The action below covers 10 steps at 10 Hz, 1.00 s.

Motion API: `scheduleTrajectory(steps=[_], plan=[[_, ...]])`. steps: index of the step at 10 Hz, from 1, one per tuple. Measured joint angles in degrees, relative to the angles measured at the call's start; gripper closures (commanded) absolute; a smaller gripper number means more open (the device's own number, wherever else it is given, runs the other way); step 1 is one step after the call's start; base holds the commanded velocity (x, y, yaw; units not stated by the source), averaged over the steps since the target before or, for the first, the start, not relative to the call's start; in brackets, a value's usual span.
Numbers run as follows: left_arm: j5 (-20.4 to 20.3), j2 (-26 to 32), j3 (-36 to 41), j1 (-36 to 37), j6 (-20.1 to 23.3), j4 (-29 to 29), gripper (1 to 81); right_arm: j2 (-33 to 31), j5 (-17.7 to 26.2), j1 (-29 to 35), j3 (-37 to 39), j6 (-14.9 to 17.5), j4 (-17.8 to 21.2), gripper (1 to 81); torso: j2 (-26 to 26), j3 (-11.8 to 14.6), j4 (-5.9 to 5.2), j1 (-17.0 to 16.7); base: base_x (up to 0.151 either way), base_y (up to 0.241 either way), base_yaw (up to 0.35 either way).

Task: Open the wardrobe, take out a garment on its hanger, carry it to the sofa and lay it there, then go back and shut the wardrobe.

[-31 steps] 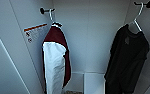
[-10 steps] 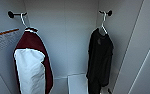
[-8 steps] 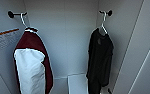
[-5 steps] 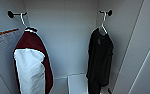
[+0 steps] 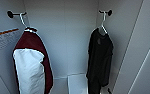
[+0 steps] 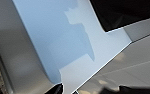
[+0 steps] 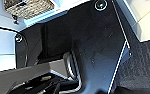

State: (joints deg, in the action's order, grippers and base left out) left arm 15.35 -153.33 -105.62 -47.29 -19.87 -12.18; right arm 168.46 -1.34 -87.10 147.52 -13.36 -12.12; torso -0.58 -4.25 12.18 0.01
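1. White panels make up the wardrobe (image 5: pixel 66 37); it stands open, and the head view looks straight into its plain pale interior, with the back wall ahead and a side wall on each flank.
2. At the right edge of that view a pale door panel (image 5: pixel 146 60) slants away from the opening.
3. On the left side of the interior hangs a maroon jacket with white sleeves (image 5: pixel 32 65); its sleeve faces the camera, and its white hanger hook is caught over a dark round peg (image 5: pixel 10 14) high on the left wall.
4. The black coat (image 5: pixel 99 60), the garment of the task, hangs on the right side of the interior, well apart from the maroon jacket, falling long and limp toward the floor of the cupboard.
5. On the left wall, beside the maroon jacket, there is a pale label with an orange stripe (image 5: pixel 3 38); its print cannot be read.
6. On the wardrobe floor, between the two garments and just beside the coat's hem, lies a pale flat block or step (image 5: pixel 77 83).
7. The thin pale hanger (image 5: pixel 104 23) rises from the coat's collar, and its hook sits over a second dark peg (image 5: pixel 108 12) on the right wall.
8. The left wrist view shows smooth pale surfaces and a dark patch in one corner; I cannot tell how the left pincer stands.
9. The right wrist view shows the robot's dark plate, a woven basket (image 7: pixel 28 7) beyond it and dark textured flooring (image 7: pixel 146 65); I cannot tell how the right pincer stands either.
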Motion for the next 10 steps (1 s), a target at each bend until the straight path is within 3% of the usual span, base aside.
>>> scheduleTrajectory(steps=[3, 7, 10], plan=[[0.6, 1.5, 4.1, 8.5, -3.9, 0.0, 1.0, 0.0, 0.1, 0.1, 0.0, 0.0, 0.0, 1.0, 0.0, 0.0, 0.02, 0.0, 0.000, 0.000, 0.000], [4.4, 1.2, 2.5, 18.4, -9.0, 0.2, 1.0, 0.2, 0.3, 0.1, 0.0, -0.1, 0.0, 1.0, 0.0, -0.1, 0.02, 0.0, 0.000, 0.000, 0.000], [7.3, -2.7, 1.7, 25.5, -13.6, 0.2, 1.0, 0.3, 0.0, 0.1, 0.0, -0.2, 0.0, 1.0, 0.1, -0.1, 0.02, 0.1, 0.000, 0.000, 0.000]])
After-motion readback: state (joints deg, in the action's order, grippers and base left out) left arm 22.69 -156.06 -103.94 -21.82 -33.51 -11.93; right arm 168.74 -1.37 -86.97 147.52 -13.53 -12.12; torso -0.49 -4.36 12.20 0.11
